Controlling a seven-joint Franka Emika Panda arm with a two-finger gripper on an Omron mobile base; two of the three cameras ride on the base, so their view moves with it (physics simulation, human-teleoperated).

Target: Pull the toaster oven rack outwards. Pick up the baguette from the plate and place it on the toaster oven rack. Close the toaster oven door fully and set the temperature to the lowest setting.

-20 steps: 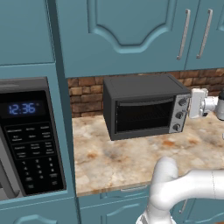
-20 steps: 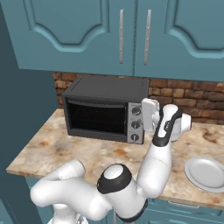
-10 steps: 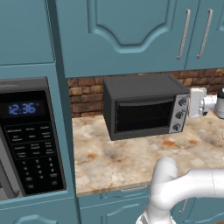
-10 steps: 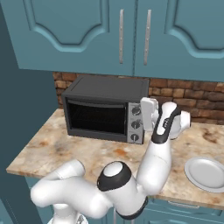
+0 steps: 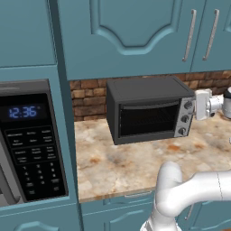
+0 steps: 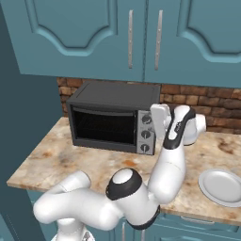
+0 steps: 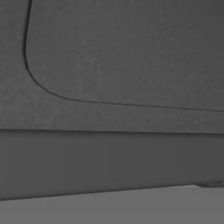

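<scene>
The toaster oven [image 5: 149, 115] sits on the bench [image 5: 126, 162] against the brick wall, and its door [image 5: 146, 118] is up and shut, so the rack and the baguette, if it is inside, can't be seen through the dark glass from here. The plate [image 6: 224, 186] off to the arm's right lies bare. By the look of it, only the temperature setting is left.

What matters now is how the hand lines up with the silver side panel. The three round knobs [image 6: 146, 133] run in a vertical column down the oven's right end. The gripper [image 6: 160, 123] is right at that panel, level with the upper part of the column and coming in from the oven's right front. From the left base camera the white hand [image 5: 203, 104] seems to touch the panel's outer edge, level with the top knob [image 5: 187, 107], though which knob it is really lined up with I can't say for sure.

The hand camera shows a flat grey surface with a curved seam, pressed very close. The fingers themselves are hidden, so I cannot tell whether they are apart, together, or pinching a knob.
</scene>
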